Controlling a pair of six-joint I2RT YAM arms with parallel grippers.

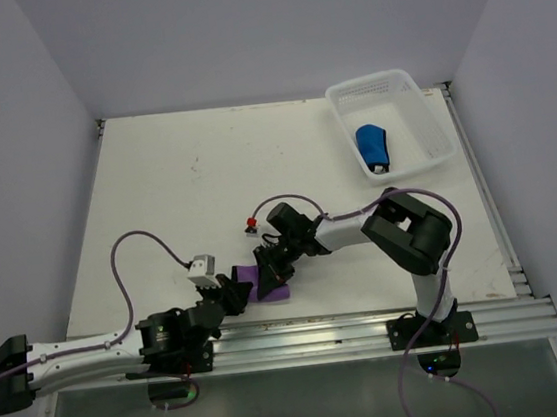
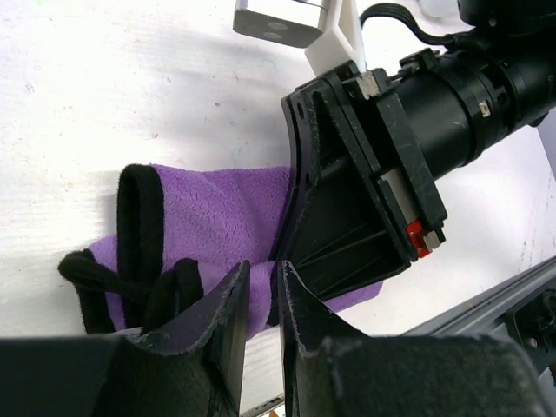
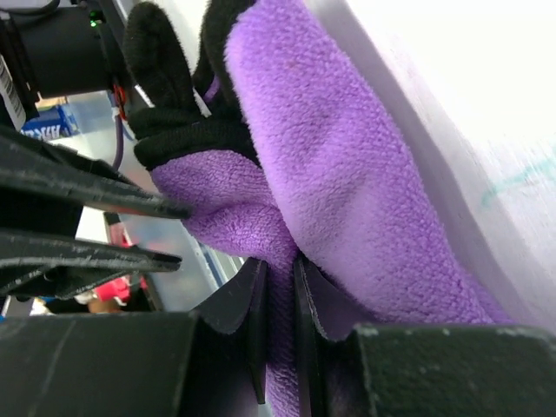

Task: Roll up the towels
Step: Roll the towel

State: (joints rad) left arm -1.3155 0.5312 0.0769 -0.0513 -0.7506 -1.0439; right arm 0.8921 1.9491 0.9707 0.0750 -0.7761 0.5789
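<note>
Top external view: both arms meet low over the white desk [image 1: 204,177], near edge.
Left hand [image 2: 261,269]: fingers nearly together, not yet holding the purple fleece towel with black stitched hem [image 2: 217,208] just beyond its tips.
Right hand [image 3: 280,261]: clamped on that towel's fold, just opposite the left hand.
Bright blue cloth towel [image 1: 373,147]: bundled, well away from both hands, inside the white perforated plastic basket [image 1: 370,81].
</note>
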